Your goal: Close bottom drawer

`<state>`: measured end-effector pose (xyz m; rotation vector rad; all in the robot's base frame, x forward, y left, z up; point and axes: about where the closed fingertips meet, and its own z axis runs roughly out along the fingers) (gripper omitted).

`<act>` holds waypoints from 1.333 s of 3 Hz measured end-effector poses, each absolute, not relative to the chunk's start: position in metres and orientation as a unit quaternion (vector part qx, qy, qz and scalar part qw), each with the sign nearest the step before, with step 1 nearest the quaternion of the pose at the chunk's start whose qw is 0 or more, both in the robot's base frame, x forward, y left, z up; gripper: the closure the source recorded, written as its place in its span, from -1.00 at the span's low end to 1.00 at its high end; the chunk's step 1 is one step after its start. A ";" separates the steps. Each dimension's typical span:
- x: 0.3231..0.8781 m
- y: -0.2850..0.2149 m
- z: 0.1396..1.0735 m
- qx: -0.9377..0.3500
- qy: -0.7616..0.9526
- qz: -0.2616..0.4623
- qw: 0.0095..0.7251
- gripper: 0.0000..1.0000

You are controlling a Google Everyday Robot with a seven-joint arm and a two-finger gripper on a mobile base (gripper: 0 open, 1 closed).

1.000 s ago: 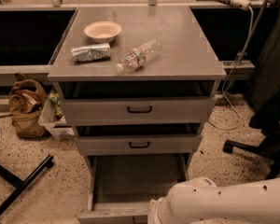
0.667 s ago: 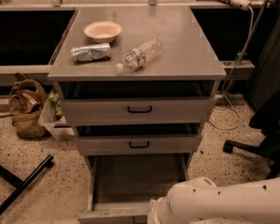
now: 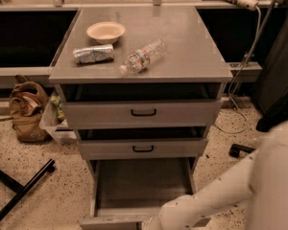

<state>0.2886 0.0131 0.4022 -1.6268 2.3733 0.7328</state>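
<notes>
A grey metal cabinet [image 3: 187, 56] with three drawers stands on a speckled floor, seen from above and in front. The bottom drawer [image 3: 141, 181], lowest in the cabinet, is pulled far out, showing a long plain grey tray with nothing visible inside it. Its low front panel sits at the lower edge of the view. Above it, the middle drawer [image 3: 182, 149] and the upper drawer [image 3: 182, 113] each stand slightly out of the cabinet, both with black loop handles.

The robot's white arm [image 3: 216, 195] reaches in from the cabinet's lower right, its end passing out of view in front of the bottom drawer's front panel. The gripper lies past the lower edge of the view there, so whether it is spread or closed cannot be told.

On the cabinet's top sit a pale bowl [image 3: 105, 31], a silver packet [image 3: 93, 54] and a clear plastic bottle [image 3: 143, 56] lying on its side. A brown bag [image 3: 28, 110] rests on the floor to the cabinet's left.
</notes>
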 end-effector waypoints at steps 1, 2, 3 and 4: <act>0.276 0.049 0.348 -0.548 0.783 0.282 0.076 -1.00; 0.259 0.081 0.305 -0.544 0.773 0.320 0.070 -1.00; 0.242 0.100 0.269 -0.534 0.767 0.353 0.052 -1.00; 0.235 0.102 0.263 -0.528 0.769 0.358 0.045 -1.00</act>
